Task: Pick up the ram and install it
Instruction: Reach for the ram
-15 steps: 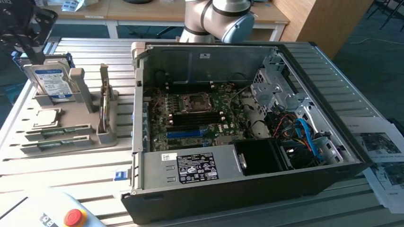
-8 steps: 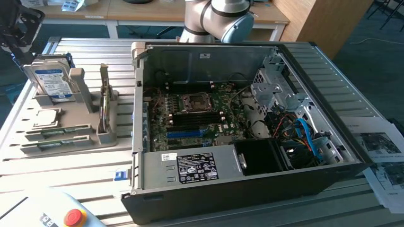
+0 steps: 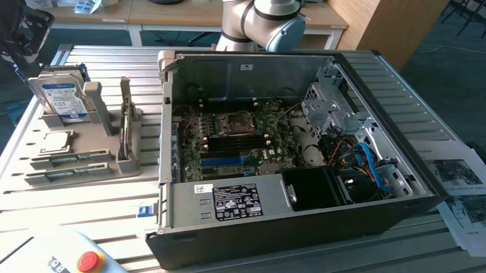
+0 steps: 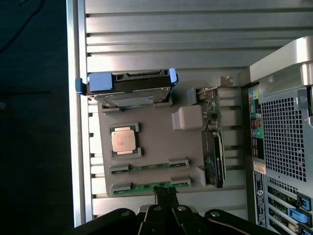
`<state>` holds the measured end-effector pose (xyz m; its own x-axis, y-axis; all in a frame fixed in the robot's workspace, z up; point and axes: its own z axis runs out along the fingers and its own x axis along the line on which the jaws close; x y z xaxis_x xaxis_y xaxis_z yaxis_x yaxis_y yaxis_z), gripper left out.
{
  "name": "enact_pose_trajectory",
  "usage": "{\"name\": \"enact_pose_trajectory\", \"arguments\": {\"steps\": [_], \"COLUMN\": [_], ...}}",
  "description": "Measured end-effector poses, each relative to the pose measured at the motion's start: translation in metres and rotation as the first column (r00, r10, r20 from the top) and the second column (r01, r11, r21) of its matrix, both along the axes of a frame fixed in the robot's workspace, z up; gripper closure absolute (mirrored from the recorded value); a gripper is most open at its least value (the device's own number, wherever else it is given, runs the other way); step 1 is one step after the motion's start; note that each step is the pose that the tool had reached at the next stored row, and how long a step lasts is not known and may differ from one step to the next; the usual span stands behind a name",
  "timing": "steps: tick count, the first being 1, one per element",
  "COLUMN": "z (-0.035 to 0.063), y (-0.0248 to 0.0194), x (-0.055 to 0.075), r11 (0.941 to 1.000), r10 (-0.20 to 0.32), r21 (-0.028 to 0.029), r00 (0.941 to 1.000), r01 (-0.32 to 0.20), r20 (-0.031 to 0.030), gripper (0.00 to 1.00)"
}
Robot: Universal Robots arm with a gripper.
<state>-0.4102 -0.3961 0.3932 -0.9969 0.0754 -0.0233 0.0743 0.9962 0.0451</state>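
Two green ram sticks stand on edge in the slots of a grey holder tray [image 3: 95, 145] [image 4: 161, 142]: one ram stick [image 3: 70, 170] [image 4: 142, 186] at the tray's edge, the other [image 3: 68, 157] [image 4: 149, 167] just beside it. In the wrist view my gripper [image 4: 166, 194] hangs above the tray, its dark fingers shut together with nothing between them, their tips overlapping the edge-side ram stick. How high it hangs over the stick I cannot tell. The open computer case [image 3: 304, 227] shows its motherboard [image 3: 235, 142] with dark memory slots [image 3: 224, 147].
The tray also holds an upright hard drive [image 3: 61, 96] [image 4: 129, 88], a square silver processor [image 3: 57, 142] [image 4: 123, 141] and an upright expansion card [image 3: 125, 122] [image 4: 212, 147]. A red stop button [image 3: 90, 260] sits at the front. Papers [image 3: 463, 182] lie at the exterior view's right.
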Motion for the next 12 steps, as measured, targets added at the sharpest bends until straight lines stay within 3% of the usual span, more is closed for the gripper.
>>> {"name": "enact_pose_trajectory", "arguments": {"steps": [12], "z": [-0.0006], "y": [0.0251], "x": [0.0], "r11": [1.0], "r10": [0.0], "r21": [0.0], "r00": [1.0], "r01": [0.0], "r20": [-0.0001], "gripper": [0.89]}}
